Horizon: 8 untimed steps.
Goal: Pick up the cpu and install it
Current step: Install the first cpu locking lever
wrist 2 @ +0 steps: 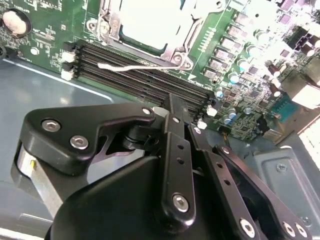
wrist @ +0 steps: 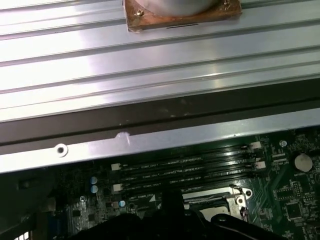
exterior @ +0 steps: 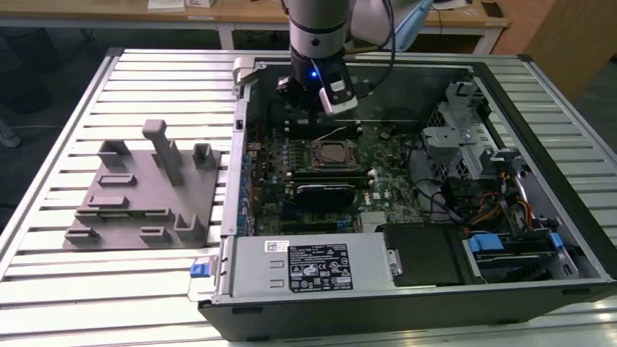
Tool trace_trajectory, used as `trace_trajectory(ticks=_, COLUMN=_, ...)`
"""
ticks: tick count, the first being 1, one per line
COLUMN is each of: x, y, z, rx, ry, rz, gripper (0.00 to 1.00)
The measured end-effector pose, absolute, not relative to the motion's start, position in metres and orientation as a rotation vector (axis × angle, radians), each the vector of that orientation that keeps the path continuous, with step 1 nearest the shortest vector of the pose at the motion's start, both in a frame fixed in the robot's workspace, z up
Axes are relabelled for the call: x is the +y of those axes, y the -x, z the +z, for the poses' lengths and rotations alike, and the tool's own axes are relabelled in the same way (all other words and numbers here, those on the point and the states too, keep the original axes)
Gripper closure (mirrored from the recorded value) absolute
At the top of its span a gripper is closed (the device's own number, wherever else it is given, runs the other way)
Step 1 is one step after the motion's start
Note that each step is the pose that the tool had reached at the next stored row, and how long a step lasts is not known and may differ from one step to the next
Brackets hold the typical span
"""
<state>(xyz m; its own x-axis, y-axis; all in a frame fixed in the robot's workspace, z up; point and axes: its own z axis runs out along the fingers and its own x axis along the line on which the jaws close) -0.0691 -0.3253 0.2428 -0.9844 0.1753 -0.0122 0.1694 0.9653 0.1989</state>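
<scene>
Single arm, 1 gripper (wrist 2: 186, 120), also seen in the exterior view (exterior: 324, 101) hanging inside the open computer case (exterior: 289, 303). Jaw state: the 2 finger bars lie close together, meeting or nearly so at the tips, with nothing between them; I read them as closed and empty. 1 cpu (wrist 2: 150, 22): the pale square face inside the frame of the socket (wrist 2: 172, 50) is taken to be it, lying flat in the socket and not in the jaws. Key relation: the cpu lies ahead of and below the jaw tips, well apart from them, with 4 memory slots (wrist 2: 145, 75) between. The slots run crosswise to the line from jaws to socket. The cpu is square, so it has no long axis to align. 1 thin wire lever (wrist 2: 132, 66) lies along the slot nearest the socket, between the jaws and the cpu. 1 grey fixture plate (exterior: 144, 195) sits outside the case, far off to the jaws' side.
</scene>
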Motion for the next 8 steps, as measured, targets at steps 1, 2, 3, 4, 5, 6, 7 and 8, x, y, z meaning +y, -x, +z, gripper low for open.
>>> trace_trajectory(ticks=1, x=-0.3253, y=0.0691, z=0.2428, rx=3.085, ry=-0.271, rz=0.308, gripper=0.89)
trace_trajectory(ticks=2, x=-0.3253, y=0.0691, z=0.2427, rx=3.085, ry=-0.271, rz=0.308, gripper=0.89)
trace_trajectory(ticks=3, x=-0.3253, y=0.0691, z=0.2427, rx=3.085, ry=-0.271, rz=0.308, gripper=0.89)
trace_trajectory(ticks=4, x=-0.3253, y=0.0690, z=0.2427, rx=3.085, ry=-0.271, rz=0.308, gripper=0.89)
trace_trajectory(ticks=5, x=-0.3252, y=0.0689, z=0.2427, rx=3.083, ry=-0.271, rz=0.308, gripper=0.89)
trace_trajectory(ticks=6, x=-0.3253, y=0.0689, z=0.2427, rx=3.076, ry=-0.273, rz=0.307, gripper=0.89)
trace_trajectory(ticks=7, x=-0.3253, y=0.0689, z=0.2426, rx=3.067, ry=-0.276, rz=0.306, gripper=0.89)
trace_trajectory(ticks=8, x=-0.3253, y=0.0690, z=0.2425, rx=3.058, ry=-0.280, rz=0.305, gripper=0.89)
